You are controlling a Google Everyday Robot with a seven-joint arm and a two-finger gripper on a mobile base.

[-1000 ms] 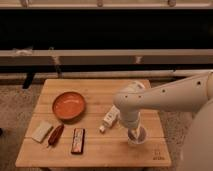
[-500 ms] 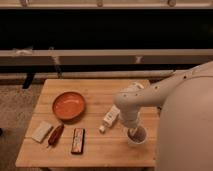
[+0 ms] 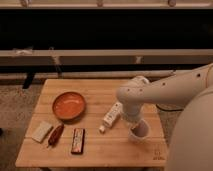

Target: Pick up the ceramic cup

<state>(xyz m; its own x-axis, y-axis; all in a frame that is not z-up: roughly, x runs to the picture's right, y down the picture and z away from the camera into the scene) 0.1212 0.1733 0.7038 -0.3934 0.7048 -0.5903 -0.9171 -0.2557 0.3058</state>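
The small white ceramic cup [image 3: 139,132] stands on the wooden table [image 3: 95,150] near its right front corner, its darker inside partly showing. My gripper [image 3: 134,124] comes down from the white arm right over the cup, at or inside its rim. The arm's wrist hides the fingers and the far side of the cup.
A shallow orange-red bowl [image 3: 69,105] sits left of centre. A long white tube-like bottle [image 3: 110,116] lies just left of the cup. A dark flat bar [image 3: 77,140], a reddish-brown packet [image 3: 55,135] and a pale block [image 3: 42,131] lie along the front left. My white arm fills the right side.
The arm has moved only slightly over the right side of the table and the gripper has stayed at about the same height. The cup has shifted slightly right and back; the other things have not moved.
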